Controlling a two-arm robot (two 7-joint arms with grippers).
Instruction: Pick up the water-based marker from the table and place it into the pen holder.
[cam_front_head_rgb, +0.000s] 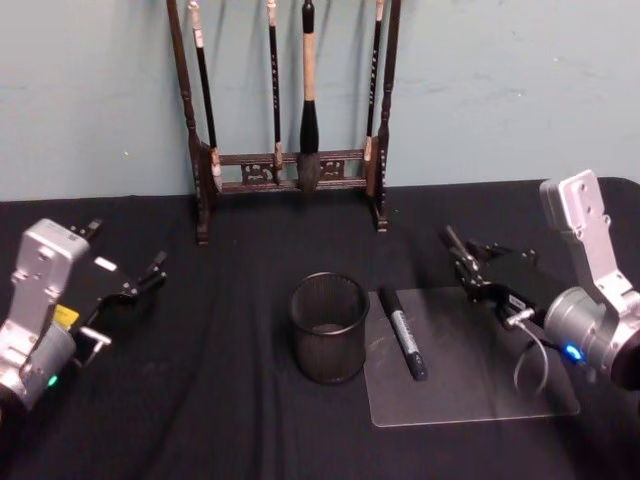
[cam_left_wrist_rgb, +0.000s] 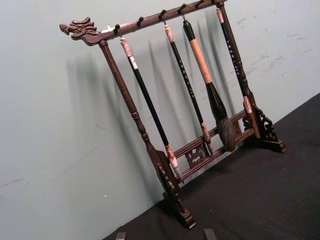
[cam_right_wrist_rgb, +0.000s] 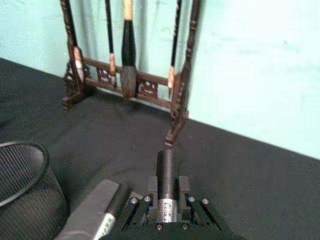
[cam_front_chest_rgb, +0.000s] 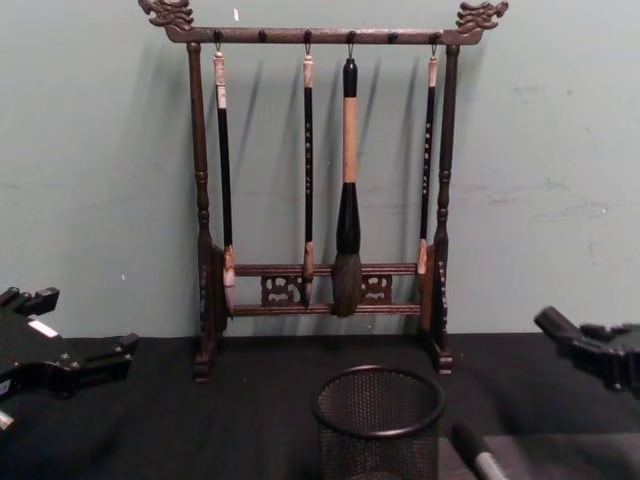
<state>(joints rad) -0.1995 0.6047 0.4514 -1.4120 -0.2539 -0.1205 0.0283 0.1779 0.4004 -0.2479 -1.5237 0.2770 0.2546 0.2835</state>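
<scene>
Step in hand: the carry, with a black marker already picked up. Another black water-based marker with a grey label (cam_front_head_rgb: 402, 333) lies flat on a clear plastic sheet (cam_front_head_rgb: 470, 385), just right of the small round black wire-mesh pen holder (cam_front_head_rgb: 329, 352), its length running near to far. My right pincer (cam_front_head_rgb: 465, 250) hangs right of that marker and a little farther back, closed on the marker it carries. My left pincer (cam_front_head_rgb: 150, 272) waits open and empty, well off to the left over the black cloth. Next, I judge, the right pincer must swing left and nearer, over the pen holder, then release its marker into it.
</scene>
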